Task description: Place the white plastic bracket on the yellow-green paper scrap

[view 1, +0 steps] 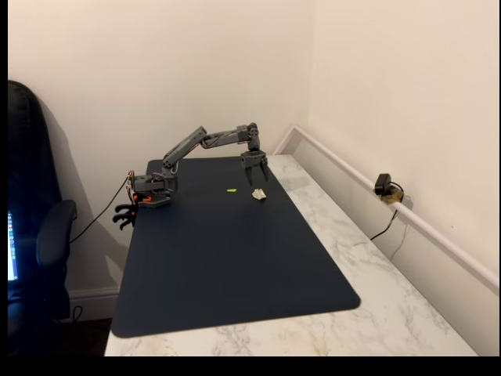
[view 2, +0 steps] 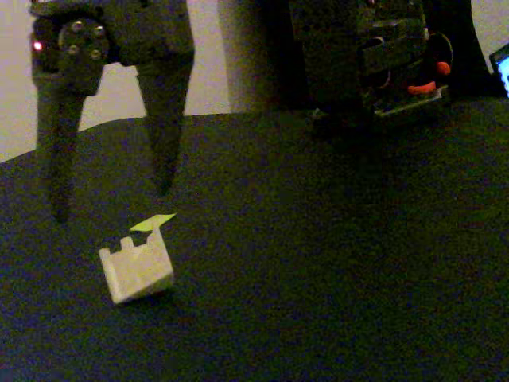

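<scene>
Grey two-finger gripper [view 2: 111,203] hangs with fingers spread, empty, above small off-white angular plastic bracket [view 2: 137,269] on dark mat [view 1: 235,266], near tiny yellow-green paper scrap [view 1: 232,189].

Home office corner. I'm clamped to a marble-look worktop [view 1: 376,274] with a dark desk mat [view 1: 227,258] on it, set against plain cream walls [view 1: 156,70]. Office chair [view 1: 39,235] at left in the fixed view, white skirting board [view 1: 90,298], white cable duct [view 1: 391,207] along the wall, black power adapter on it.
</scene>
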Robot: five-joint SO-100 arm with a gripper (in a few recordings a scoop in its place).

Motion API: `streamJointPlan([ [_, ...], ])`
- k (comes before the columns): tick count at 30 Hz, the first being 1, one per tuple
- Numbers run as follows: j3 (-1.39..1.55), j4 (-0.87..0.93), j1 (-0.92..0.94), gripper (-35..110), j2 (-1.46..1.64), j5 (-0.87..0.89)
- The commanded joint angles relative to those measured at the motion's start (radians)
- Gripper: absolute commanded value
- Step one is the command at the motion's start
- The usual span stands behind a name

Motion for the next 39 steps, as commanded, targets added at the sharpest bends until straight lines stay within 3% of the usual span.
streamJointPlan([
  [1, -0.061, 0.046, -0.029, 33, 0.026, 0.021],
  [29, -0.219, 0.046, 0.015, 29, -0.176, -0.003],
  [35, -0.215, 0.046, 0.017, 8, -0.184, 0.006],
  [39, -0.199, 0.048, 0.018, 3, -0.176, 0.011],
])
